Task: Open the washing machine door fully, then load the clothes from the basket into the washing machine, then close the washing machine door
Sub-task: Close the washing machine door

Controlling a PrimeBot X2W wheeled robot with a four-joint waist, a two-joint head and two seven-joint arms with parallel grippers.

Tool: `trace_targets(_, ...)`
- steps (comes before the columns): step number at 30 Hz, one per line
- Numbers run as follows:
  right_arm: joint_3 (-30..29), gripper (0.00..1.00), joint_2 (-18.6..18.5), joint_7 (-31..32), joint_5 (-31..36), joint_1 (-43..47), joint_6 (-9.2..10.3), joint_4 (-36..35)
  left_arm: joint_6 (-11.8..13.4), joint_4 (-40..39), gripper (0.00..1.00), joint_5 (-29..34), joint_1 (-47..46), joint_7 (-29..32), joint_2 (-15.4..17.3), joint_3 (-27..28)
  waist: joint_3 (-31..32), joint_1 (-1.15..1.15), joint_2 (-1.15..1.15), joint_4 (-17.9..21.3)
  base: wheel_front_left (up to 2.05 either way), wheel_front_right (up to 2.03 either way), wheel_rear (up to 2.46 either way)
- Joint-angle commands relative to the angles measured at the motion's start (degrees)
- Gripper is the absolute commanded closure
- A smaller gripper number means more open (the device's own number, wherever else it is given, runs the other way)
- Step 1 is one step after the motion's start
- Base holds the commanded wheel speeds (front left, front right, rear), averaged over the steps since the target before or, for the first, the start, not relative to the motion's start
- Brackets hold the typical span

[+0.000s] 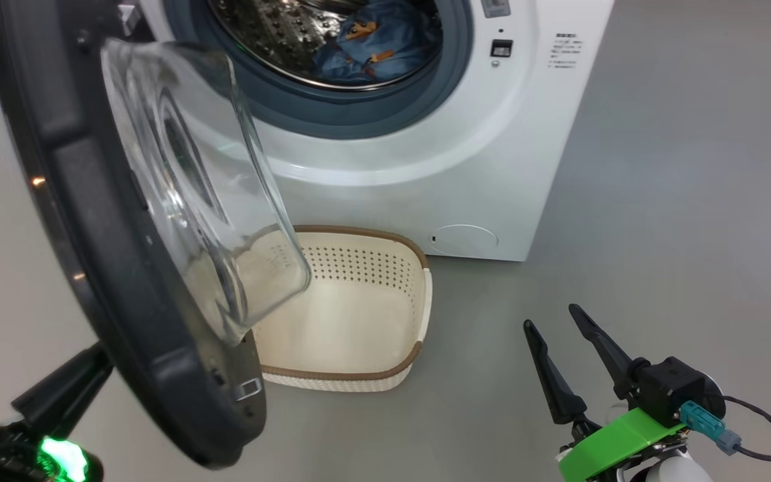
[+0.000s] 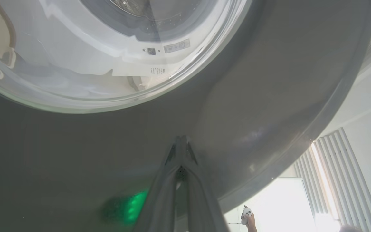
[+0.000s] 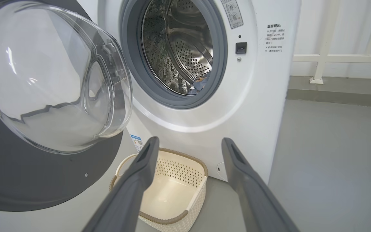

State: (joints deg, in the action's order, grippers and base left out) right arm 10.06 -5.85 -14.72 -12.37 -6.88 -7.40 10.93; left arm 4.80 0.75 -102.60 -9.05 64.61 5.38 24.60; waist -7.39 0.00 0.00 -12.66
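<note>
Your left gripper (image 2: 181, 141), fingers pressed together, sits at the outer face of the washing machine door (image 1: 77, 201), with the washing machine (image 1: 425, 167) beyond it. Your right gripper (image 1: 549, 316), spread wide, is farther off.

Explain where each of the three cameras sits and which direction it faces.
Head view: on the robot's head, facing forward and down at the washing machine, its open door and the basket; left pincer lower left, right pincer lower right.
Left wrist view: on the left wrist, close to the door's outer face; its shut fingers rise from below.
Right wrist view: on the right wrist, low, facing the drum; its open fingers show.
Shared: head and right wrist views both show the empty basket and clothes in the drum.
</note>
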Motion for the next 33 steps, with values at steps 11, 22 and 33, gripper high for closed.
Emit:
trace_targets(11,-0.02,0.00,0.76,-0.28,-0.46,-0.09,-0.09,-1.61,-4.08,-4.14,1.00,-0.86,-0.76,-2.67,-2.01,-3.47,-1.36,0.00,0.00,5.91,0.00,0.00,0.00)
trace_targets(22,-1.20,0.00,1.24,-0.28,-0.66,-0.60,-0.09,-2.10,-9.50,-1.12,1.00,-1.91,-4.95,-9.48,-2.45,-7.08,-3.36,0.00,0.00,11.19,0.00,0.00,0.00)
trace_targets(33,-1.35,0.00,1.81,-0.28,-0.80,-1.22,-0.09,-2.27,-12.21,2.32,1.00,-2.98,-9.34,-18.62,-2.49,-14.04,-5.56,0.00,0.00,17.19,0.00,0.00,0.00)
